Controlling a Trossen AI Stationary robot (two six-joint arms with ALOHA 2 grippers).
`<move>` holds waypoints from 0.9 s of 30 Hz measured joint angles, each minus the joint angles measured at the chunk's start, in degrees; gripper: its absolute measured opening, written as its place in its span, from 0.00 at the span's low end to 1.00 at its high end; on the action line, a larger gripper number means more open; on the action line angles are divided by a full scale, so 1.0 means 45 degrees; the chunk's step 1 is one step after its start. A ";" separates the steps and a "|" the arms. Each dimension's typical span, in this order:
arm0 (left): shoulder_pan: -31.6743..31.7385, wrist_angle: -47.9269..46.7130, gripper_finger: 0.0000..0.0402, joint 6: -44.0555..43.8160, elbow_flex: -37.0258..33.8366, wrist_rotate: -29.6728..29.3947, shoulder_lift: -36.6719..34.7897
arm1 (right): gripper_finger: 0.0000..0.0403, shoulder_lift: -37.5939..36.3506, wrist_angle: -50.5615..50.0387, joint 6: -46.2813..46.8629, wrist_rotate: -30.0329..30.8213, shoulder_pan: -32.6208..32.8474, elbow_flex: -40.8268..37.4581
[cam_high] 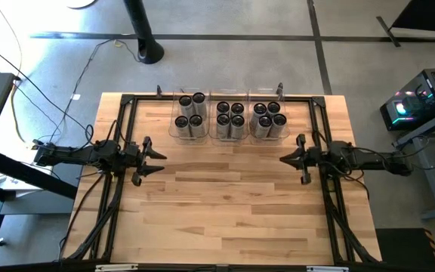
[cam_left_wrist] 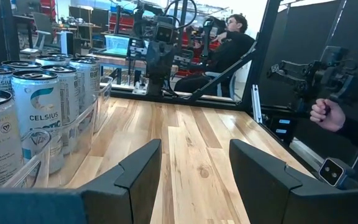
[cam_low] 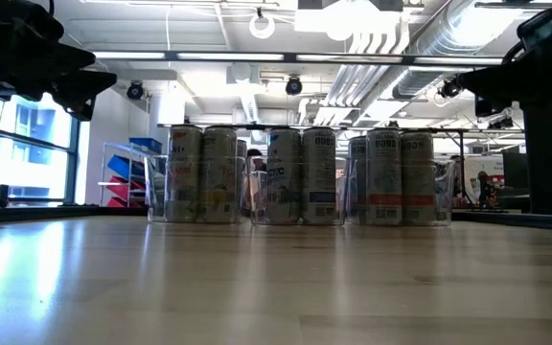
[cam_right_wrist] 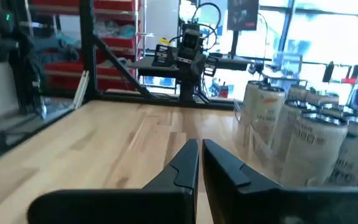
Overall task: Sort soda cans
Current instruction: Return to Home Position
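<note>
The soda cans (cam_high: 230,117) stand upright in three clear plastic bins (cam_high: 210,134) in a row at the table's far edge, several cans to a bin. They also show in the low view (cam_low: 290,177), the left wrist view (cam_left_wrist: 42,106) and the right wrist view (cam_right_wrist: 303,124). My left gripper (cam_high: 159,162) hovers level at the table's left side, open, with nothing between its fingers (cam_left_wrist: 194,177). My right gripper (cam_high: 283,159) hovers level at the right side, shut on nothing (cam_right_wrist: 201,158). Both point toward the table's middle, nearer than the bins.
Bare wooden tabletop (cam_high: 225,196) lies between the two arms and toward the near edge. A black frame (cam_high: 127,102) runs around the table. Beyond the table a person (cam_left_wrist: 229,43) sits, and a hand (cam_left_wrist: 325,115) shows by a rig.
</note>
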 joint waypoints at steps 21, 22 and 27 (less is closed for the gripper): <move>0.0000 0.0005 0.45 0.0000 -0.0005 0.0000 0.0000 | 0.04 0.0006 -0.0012 -0.1064 0.0014 0.0010 0.0000; 0.0000 0.0005 0.45 0.0000 -0.0005 0.0000 0.0000 | 0.04 0.0006 -0.0015 -0.1060 0.0014 0.0010 -0.0001; 0.0004 0.0005 0.45 0.0000 -0.0005 0.0000 0.0000 | 0.04 0.0011 -0.0016 -0.1064 0.0014 0.0010 0.0000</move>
